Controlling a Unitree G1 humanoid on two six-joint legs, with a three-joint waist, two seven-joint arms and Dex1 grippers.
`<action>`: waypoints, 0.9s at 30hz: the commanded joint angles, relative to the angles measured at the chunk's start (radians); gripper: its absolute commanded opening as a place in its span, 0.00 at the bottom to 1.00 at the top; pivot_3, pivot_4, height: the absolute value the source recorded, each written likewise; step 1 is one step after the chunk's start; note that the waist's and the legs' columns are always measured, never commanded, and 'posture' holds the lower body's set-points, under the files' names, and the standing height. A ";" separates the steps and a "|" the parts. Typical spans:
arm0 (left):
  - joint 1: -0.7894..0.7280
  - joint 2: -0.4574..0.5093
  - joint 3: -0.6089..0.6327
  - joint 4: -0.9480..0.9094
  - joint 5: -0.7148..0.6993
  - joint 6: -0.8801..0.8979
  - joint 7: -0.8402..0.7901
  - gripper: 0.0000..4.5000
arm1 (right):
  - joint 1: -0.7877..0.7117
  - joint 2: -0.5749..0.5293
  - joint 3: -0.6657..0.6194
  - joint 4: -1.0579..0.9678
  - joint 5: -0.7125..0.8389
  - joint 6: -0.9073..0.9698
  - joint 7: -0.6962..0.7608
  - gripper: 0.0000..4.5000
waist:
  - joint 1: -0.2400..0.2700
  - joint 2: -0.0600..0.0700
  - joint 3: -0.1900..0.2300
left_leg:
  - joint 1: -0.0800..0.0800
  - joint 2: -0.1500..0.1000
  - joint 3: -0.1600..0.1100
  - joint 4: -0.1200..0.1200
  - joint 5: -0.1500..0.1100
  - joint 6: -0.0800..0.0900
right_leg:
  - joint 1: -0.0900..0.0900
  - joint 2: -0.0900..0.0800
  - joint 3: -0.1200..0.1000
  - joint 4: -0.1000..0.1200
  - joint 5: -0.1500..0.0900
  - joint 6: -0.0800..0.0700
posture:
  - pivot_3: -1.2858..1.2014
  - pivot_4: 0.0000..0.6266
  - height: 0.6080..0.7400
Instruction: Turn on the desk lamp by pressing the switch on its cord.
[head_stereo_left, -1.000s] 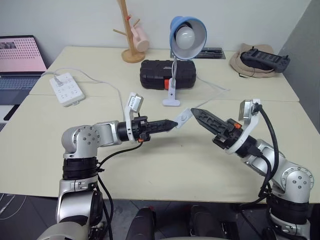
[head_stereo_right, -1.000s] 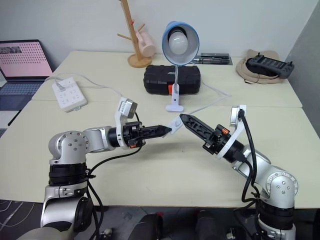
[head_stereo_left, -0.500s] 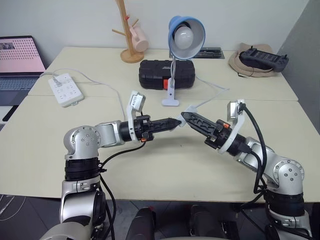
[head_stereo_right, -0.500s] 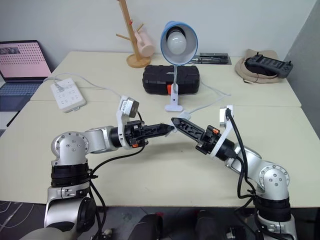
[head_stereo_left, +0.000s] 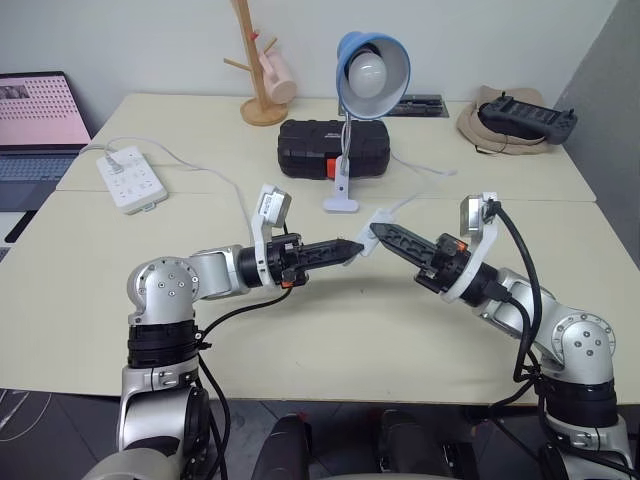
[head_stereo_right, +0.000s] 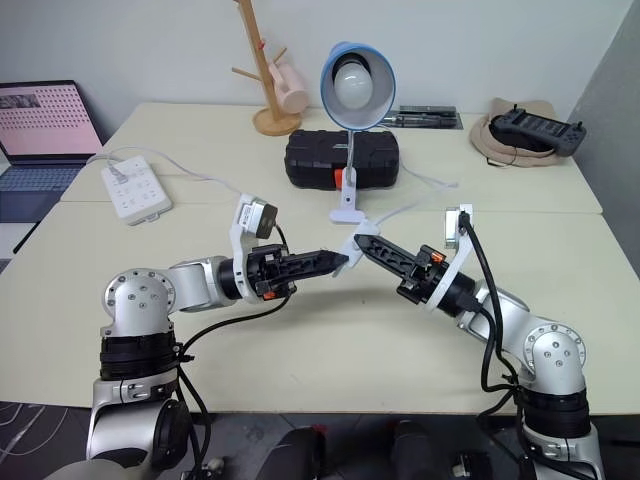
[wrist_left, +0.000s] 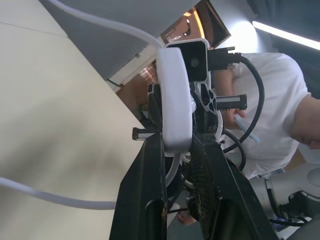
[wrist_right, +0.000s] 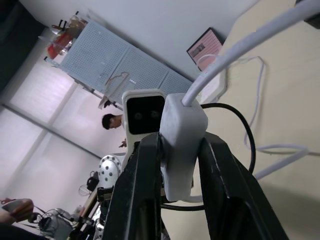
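The small white switch (head_stereo_left: 368, 233) hangs above the middle of the table, held by my left gripper. My left gripper (head_stereo_left: 353, 247) is shut on one end of it. My right gripper (head_stereo_left: 377, 233) is closing on the other end. The left wrist view has the switch (wrist_left: 175, 95) clamped between black fingers (wrist_left: 149, 190), and the right wrist view has it (wrist_right: 181, 145) between the closing fingers. The thin white cord (head_stereo_left: 418, 196) runs from the switch back across the table. The desk lamp (head_stereo_left: 372, 68), blue shade and white bulb, stands behind on its white clip base (head_stereo_left: 341, 203).
A black case (head_stereo_left: 333, 148) lies behind the lamp base. A white power strip (head_stereo_left: 127, 178) sits far left, with a laptop (head_stereo_left: 35, 120) beyond it. A wooden mug tree (head_stereo_left: 262, 75) and a hat with a black controller (head_stereo_left: 515, 118) stand at the back. A person (wrist_left: 280, 100) is in the wrist views.
My right gripper stayed at the switch and is closing on it. My left gripper kept its hold and stayed where it was.
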 joint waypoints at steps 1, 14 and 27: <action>-0.012 0.010 0.003 -0.014 -0.009 -0.018 0.015 0.08 | -0.006 -0.020 0.019 -0.045 0.003 0.008 0.017 0.13 | 0.000 0.000 0.000 | 0.000 0.000 0.000 0.000 0.000 0.000 | 0.000 0.000 0.000 0.000 0.000 0.000 | 0.52 0.24 1.00; -0.012 0.022 -0.003 -0.014 -0.015 -0.036 0.018 0.08 | -0.007 -0.043 0.036 -0.047 -0.006 -0.009 0.018 0.50 | 0.000 0.000 0.000 | 0.000 0.000 0.000 0.000 0.000 0.000 | 0.000 0.000 0.000 -0.001 0.000 0.000 | 0.52 0.24 1.00; -0.016 0.029 -0.022 -0.014 -0.016 -0.043 0.012 0.08 | -0.006 -0.024 0.028 -0.039 0.022 -0.037 -0.003 0.50 | 0.000 0.000 0.000 | -0.001 0.000 0.000 -0.001 0.000 0.000 | -0.001 0.000 0.000 -0.001 0.000 0.000 | 0.52 0.24 1.00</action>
